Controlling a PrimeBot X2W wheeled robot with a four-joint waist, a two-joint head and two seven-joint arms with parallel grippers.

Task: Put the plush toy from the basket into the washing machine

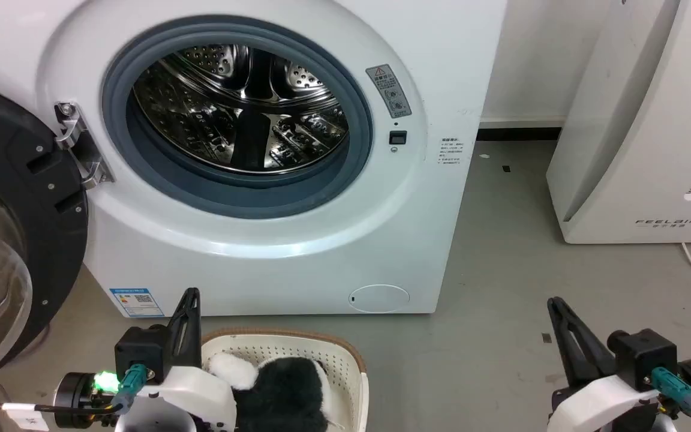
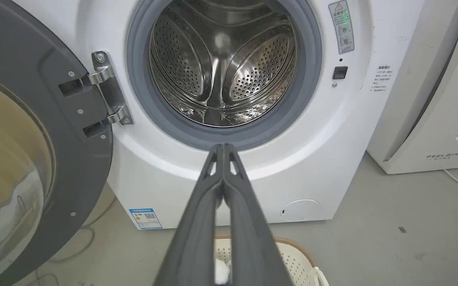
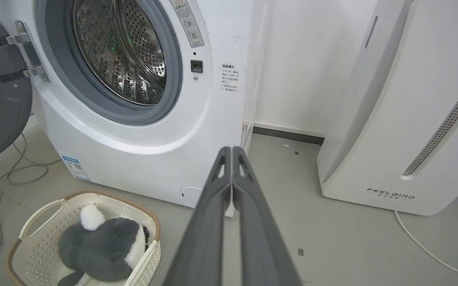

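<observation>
The plush toy (image 3: 101, 246) lies in the basket (image 3: 105, 195), and neither of our hands holds it. Our left hand (image 1: 189, 295) sits by the basket's left rim, fingers pressed together on nothing. Our right hand (image 1: 552, 301), well off to the basket's right over the floor (image 1: 501, 264), is likewise closed and empty. Just beyond the basket the washing machine (image 1: 297, 252) stands with its door (image 1: 21, 198) swung wide and nothing to be seen in its drum (image 1: 243, 108). We judge nothing done yet: grasp, lift and drop-in all remain.
</observation>
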